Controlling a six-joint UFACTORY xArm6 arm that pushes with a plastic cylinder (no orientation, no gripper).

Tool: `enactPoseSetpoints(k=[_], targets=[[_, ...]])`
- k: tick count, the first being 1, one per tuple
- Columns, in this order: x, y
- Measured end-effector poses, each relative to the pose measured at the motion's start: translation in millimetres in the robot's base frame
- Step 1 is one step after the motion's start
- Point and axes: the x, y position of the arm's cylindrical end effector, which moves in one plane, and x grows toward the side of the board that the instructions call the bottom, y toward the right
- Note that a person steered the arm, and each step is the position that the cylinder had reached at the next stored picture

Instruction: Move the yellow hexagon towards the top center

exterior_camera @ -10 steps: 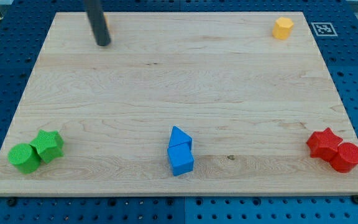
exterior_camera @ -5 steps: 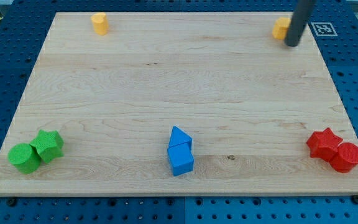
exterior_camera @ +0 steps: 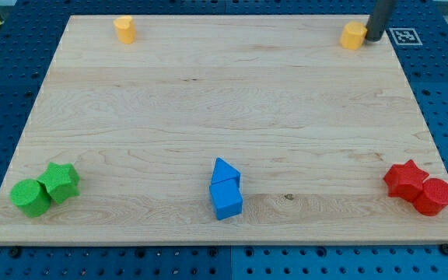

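Yellow hexagon [exterior_camera: 354, 35] touches my tip [exterior_camera: 373, 38] rightward.

We count eight blocks: two yellow, the hexagon [exterior_camera: 354, 35] and a cylinder [exterior_camera: 124, 29]; two green [exterior_camera: 31, 197] [exterior_camera: 61, 181]; two blue [exterior_camera: 225, 170] [exterior_camera: 226, 200]; two red [exterior_camera: 405, 178] [exterior_camera: 434, 196]. One wooden board [exterior_camera: 224, 109].

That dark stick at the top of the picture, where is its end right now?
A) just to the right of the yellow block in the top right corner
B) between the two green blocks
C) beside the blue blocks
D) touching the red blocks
A: my tip sits right against the view's right side of the yellow hexagon, far from the other blocks.
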Motion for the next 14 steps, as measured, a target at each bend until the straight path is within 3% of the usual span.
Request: enactPoseSetpoints(k=[3, 7, 8, 10, 11, 13, 14], targets=[[0, -79], [4, -231], [15, -241], [62, -173], [81, -172], [81, -229], [61, -252]])
